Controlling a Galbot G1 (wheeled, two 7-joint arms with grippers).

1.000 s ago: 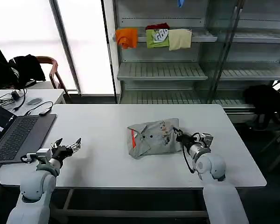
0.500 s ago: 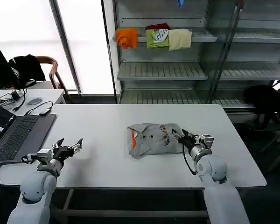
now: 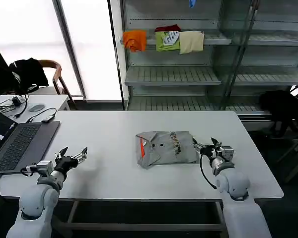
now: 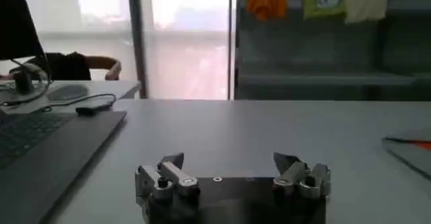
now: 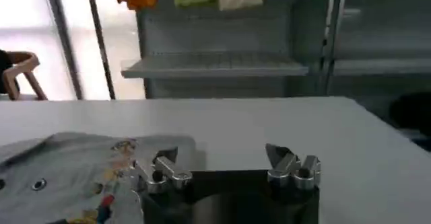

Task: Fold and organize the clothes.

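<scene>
Right gripper (image 3: 207,145) low, fingers spread, beside folded shirt (image 3: 164,147)

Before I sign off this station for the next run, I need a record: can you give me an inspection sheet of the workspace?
Surface: white table, mostly bare.
Job's things: folded grey shirt mid-table, orange collar trim and coloured print showing.
Clutter: open laptop at the table's left end.
Grippers: left gripper open, low over the table's left front; right gripper open, just right of the shirt, apart from it.
Cables: loose leads on the side desk.
Surroundings: shelving with hung clothes behind; chair with black garment.
</scene>
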